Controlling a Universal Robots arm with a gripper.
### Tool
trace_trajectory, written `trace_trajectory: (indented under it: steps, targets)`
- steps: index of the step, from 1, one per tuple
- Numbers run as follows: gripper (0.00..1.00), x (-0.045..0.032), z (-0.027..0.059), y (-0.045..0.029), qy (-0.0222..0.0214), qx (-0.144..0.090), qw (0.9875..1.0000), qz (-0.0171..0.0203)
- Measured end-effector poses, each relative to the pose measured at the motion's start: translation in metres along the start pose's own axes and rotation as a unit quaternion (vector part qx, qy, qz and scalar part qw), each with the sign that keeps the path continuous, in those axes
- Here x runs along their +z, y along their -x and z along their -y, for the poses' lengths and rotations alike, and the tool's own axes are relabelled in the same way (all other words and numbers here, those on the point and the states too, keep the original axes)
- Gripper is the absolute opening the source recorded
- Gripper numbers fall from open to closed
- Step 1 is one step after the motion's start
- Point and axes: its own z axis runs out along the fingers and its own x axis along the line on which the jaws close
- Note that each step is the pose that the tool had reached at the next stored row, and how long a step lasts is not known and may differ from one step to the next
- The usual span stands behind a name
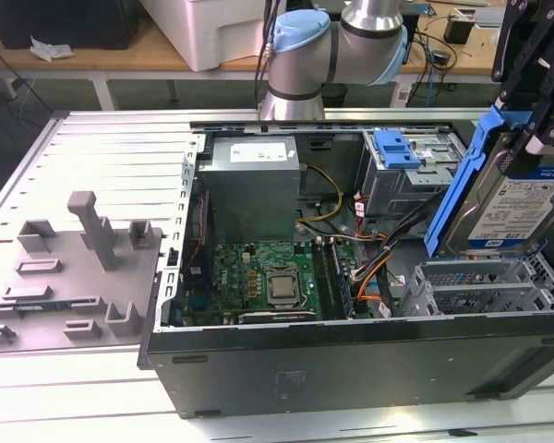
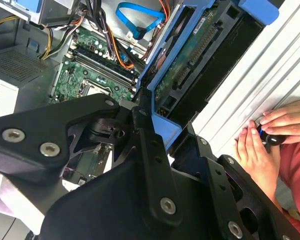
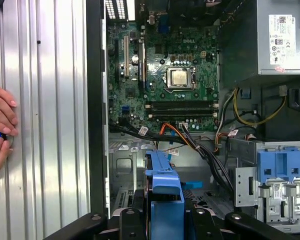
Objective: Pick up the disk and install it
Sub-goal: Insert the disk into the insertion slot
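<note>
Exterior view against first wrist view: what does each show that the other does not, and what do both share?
Exterior view: a grey plastic fixture plate and the white-and-blue label of the silver metal hard drive. First wrist view: a person's hand on the ribbed metal table. Both: the green motherboard, the drive's blue plastic carrier, the blue bracket on the grey drive cage.

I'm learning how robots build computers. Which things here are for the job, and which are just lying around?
For the job: the disk, held by the gripper; the open computer case.
Just lying about: the grey moulded tray; a person's hand on the table.
</note>
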Motion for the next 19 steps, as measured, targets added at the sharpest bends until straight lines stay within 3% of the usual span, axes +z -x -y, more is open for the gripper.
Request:
trace_trajectory:
  steps: [19]
  targets:
    - [0.37, 0.0041, 0.0010, -0.0001, 0.0004, -0.015, 0.9999, -0.0004]
